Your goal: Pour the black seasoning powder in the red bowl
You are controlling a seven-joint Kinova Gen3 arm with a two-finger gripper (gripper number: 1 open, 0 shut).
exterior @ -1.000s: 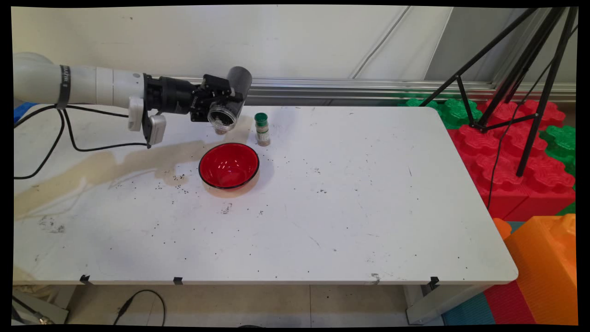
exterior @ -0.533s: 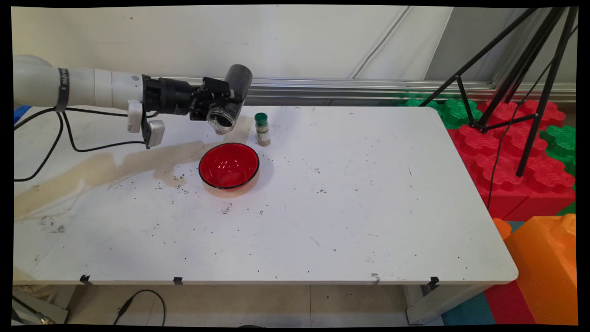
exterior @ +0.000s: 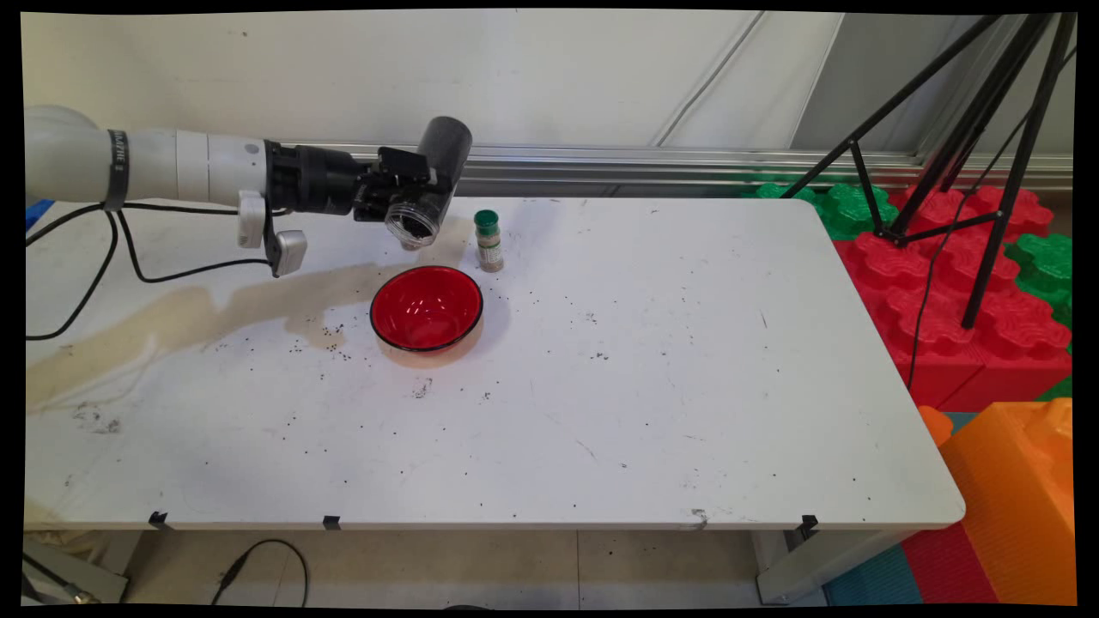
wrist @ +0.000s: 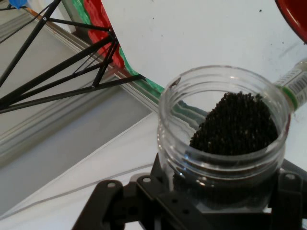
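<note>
1. Since one second ago, my gripper (exterior: 410, 199) has stayed at the same height and turned the jar (exterior: 427, 193) a little
2. My fingers are pinching the open, clear jar of dark grains (wrist: 236, 125), held tilted above the table, behind the red bowl (exterior: 427, 308)
3. It looks light, stiff and slippery, so I judge holding around its body is best
4. Green-capped bottle (exterior: 488, 241) stands just beside; the white table (exterior: 652, 386) is stained and speckled

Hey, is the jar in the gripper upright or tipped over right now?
Tipped. The jar lies slanted in the gripper, open mouth lower, above the red bowl's far side; dark grains sit inside its rim.
</note>
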